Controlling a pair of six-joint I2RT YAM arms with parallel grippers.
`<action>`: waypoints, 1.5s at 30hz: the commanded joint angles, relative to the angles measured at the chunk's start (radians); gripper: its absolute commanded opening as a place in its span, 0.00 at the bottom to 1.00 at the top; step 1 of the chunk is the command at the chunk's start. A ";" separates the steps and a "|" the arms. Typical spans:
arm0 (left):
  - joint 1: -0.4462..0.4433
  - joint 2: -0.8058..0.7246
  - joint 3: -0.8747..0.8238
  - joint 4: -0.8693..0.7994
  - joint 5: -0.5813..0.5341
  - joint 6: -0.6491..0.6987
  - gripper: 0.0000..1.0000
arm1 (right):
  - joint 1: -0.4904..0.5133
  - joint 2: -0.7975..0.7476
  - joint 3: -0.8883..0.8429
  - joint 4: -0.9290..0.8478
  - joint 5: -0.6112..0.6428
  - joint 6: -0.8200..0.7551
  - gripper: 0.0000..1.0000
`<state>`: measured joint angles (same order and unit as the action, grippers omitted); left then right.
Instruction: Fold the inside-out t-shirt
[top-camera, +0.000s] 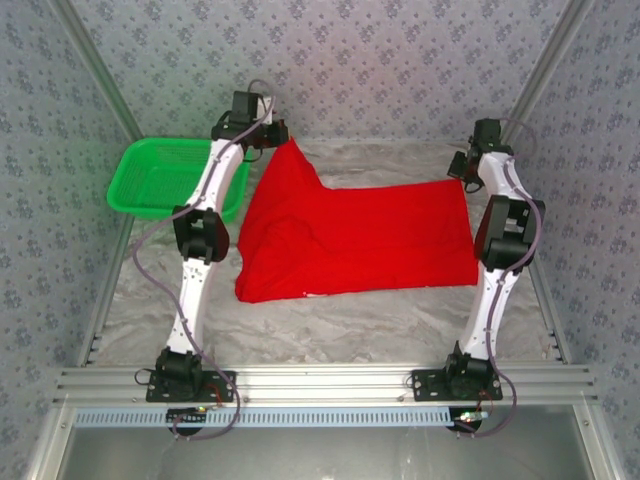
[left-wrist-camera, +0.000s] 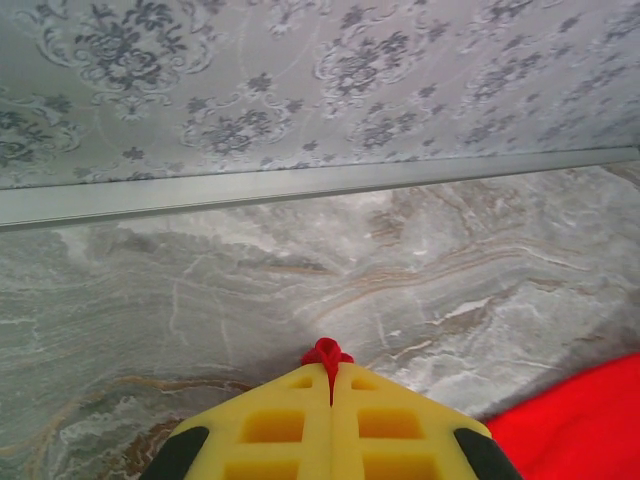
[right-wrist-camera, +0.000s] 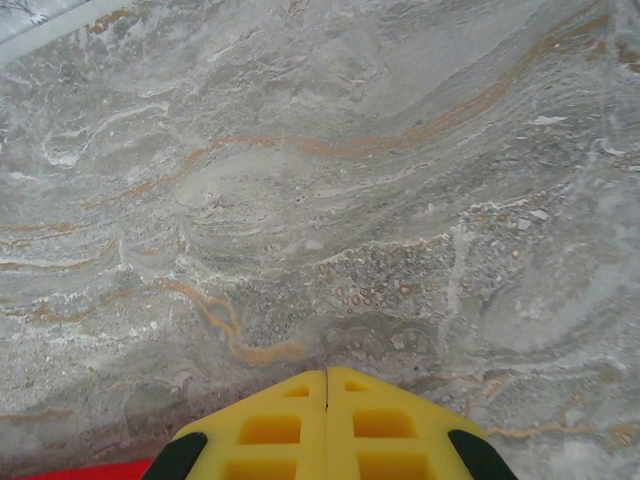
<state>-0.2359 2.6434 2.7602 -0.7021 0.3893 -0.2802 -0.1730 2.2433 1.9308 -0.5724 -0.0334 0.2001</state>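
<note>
Jaws of your left gripper (left-wrist-camera: 330, 372) are clenched on a small bunch of red cloth, which pokes out between the yellow tips in the left wrist view. That cloth is the far left corner of the t-shirt (top-camera: 350, 235), drawn up into a peak at about 11 o'clock of the garment. The rest of the t-shirt lies spread on the middle of the marbled grey surface (top-camera: 350, 320), plain red side up, with loose folds along its left edge. Your right gripper (right-wrist-camera: 326, 378) sits at the shirt's far right corner, around 2 o'clock, with its jaws pressed together. The right wrist view shows no cloth between the tips, only a red sliver at 7 o'clock, so you cannot tell whether it has the fabric. A green basket (top-camera: 160, 175) stands at 10 o'clock of the shirt, just beside it. Your left arm (top-camera: 200, 230) runs between the two and crosses the basket's near right rim. Your right arm (top-camera: 500, 240) stands along the shirt's 3 o'clock edge. Beyond the left gripper, a metal rail (left-wrist-camera: 300, 185) lines the foot of the patterned wall (left-wrist-camera: 300, 70) at 12 o'clock.
</note>
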 joint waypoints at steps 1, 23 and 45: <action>-0.011 -0.101 0.020 -0.085 0.063 0.033 0.00 | -0.008 -0.084 -0.050 0.011 -0.010 -0.034 0.00; -0.092 -0.982 -1.341 0.280 0.010 -0.019 0.00 | -0.008 -0.384 -0.494 -0.043 0.088 -0.025 0.00; -0.129 -1.317 -1.629 0.288 -0.090 -0.069 0.00 | -0.011 -0.499 -0.600 -0.086 0.216 -0.024 0.00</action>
<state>-0.3561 1.3685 1.1503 -0.4145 0.3248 -0.3500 -0.1753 1.7718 1.3487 -0.6136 0.1329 0.1677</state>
